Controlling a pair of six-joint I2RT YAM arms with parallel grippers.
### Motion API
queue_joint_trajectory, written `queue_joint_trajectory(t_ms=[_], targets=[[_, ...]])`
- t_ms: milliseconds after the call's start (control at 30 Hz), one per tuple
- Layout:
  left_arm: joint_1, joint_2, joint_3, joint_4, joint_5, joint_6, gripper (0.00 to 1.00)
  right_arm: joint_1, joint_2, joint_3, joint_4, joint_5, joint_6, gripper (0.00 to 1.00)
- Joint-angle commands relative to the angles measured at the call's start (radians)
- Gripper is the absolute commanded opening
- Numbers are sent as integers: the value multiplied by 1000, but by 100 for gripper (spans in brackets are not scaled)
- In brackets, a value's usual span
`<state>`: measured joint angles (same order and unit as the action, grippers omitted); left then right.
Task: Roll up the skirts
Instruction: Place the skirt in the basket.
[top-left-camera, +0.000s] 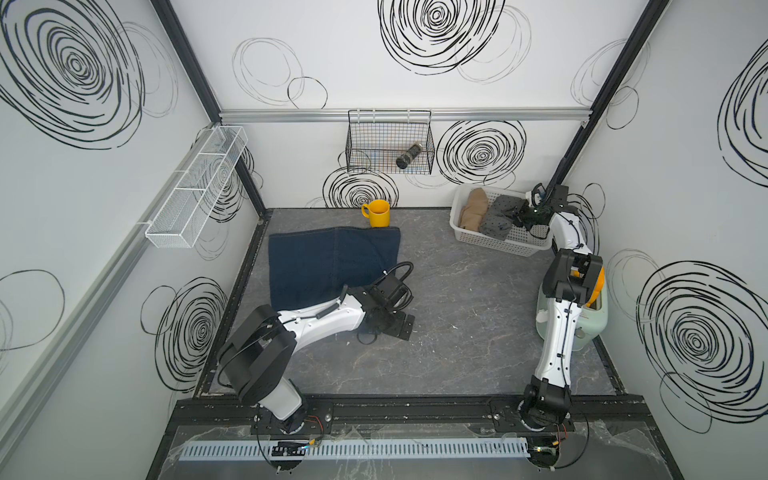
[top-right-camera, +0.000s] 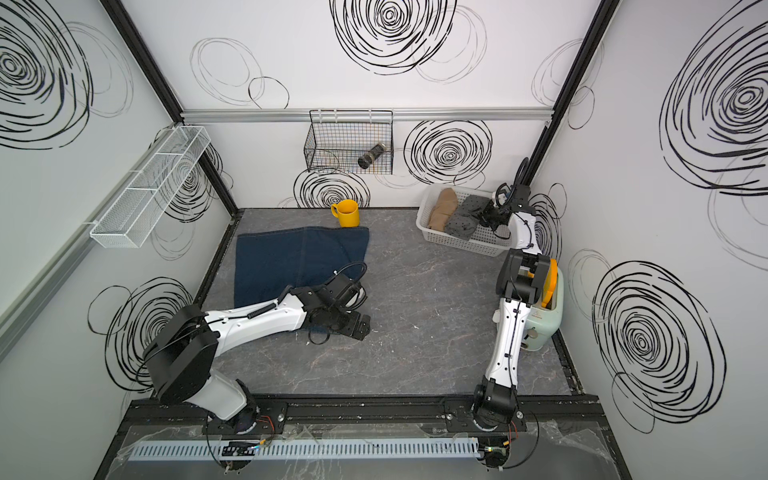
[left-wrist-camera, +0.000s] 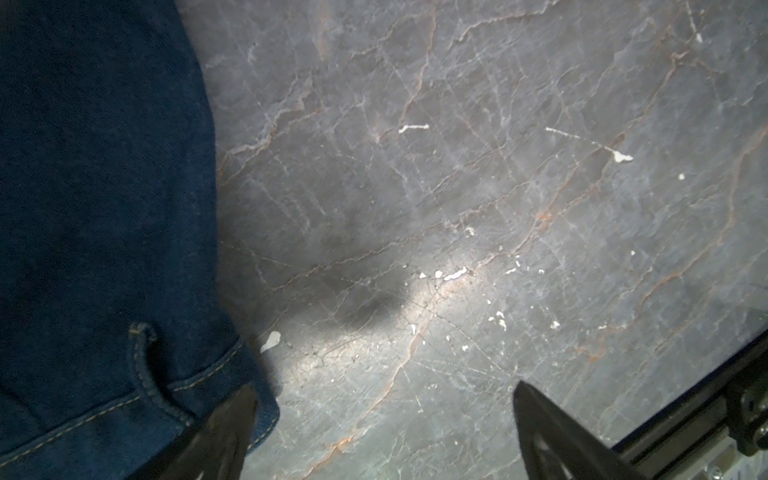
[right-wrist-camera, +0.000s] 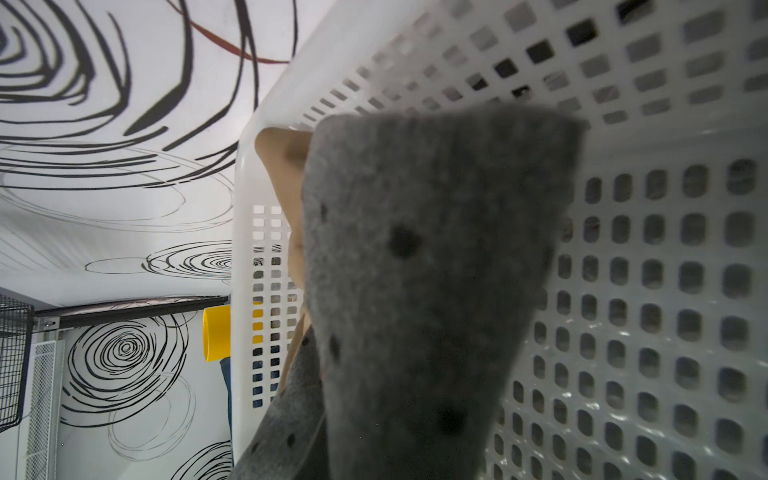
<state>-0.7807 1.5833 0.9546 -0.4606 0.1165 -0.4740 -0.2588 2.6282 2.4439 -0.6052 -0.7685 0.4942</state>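
Clutter on the marble table (top-left-camera: 457, 340)
Yellow mug (top-left-camera: 378, 214) at twelve o'clock, white basket (top-left-camera: 498, 243) at two, mint toaster (top-left-camera: 590, 328) at three; wire basket (top-left-camera: 374, 145) hangs behind.

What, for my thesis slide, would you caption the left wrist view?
Left gripper, jaws open, at the hemmed corner of the dark blue denim skirt lying on the grey marbled table.

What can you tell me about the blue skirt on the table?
The blue skirt is dark denim with pale stitching and a small loop at its edge. It lies spread flat, not rolled, on the grey table. The left hand is open at its near corner, and a yellow mug stands by its far edge.
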Motion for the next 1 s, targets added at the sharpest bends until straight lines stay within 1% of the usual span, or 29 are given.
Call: queue_joint_trajectory(t_ms=[0, 100, 167, 233, 333, 367, 400, 500, 533, 567, 667, 700, 867, 967], targets=[[0, 12, -2, 19, 8, 10, 100, 21, 25, 28, 52, 16, -19, 27], [0, 15, 3, 18, 10, 11, 100, 31, 35, 29, 72, 22, -15, 33], [1, 14, 3, 18, 10, 11, 100, 33, 36, 28, 80, 45, -11, 41], [0, 12, 1, 17, 9, 10, 100, 36, 22, 19, 93, 71, -9, 44], [0, 11, 3, 17, 11, 9, 100, 32, -2, -17, 157, 62, 38, 49], [0, 10, 3, 17, 11, 9, 100, 31, -2, -15, 167, 60, 54, 52], [1, 10, 4, 16, 12, 11, 100, 30, 1, -11, 170, 61, 63, 64], [0, 8, 6, 14, 7, 10, 100, 23, -2, -8, 170, 70, 84, 68], [1, 5, 4, 13, 2, 11, 100, 22, -10, -8, 165, 78, 83, 74], [1, 2, 2, 13, -1, 9, 100, 22, -20, -13, 161, 89, 78, 76], [1, -3, 1, 10, -9, 8, 100, 17, -76, -50, 191, 101, 98, 79], [1, -4, 2, 7, -16, 6, 100, 16, -96, -58, 200, 104, 103, 85], [17, -33, 3, 5, -47, -2, 100, 13, -186, -58, 183, 162, 96, 86], [30, -61, 1, 12, -62, -8, 99, 13, -253, -69, 151, 221, 69, 86]])
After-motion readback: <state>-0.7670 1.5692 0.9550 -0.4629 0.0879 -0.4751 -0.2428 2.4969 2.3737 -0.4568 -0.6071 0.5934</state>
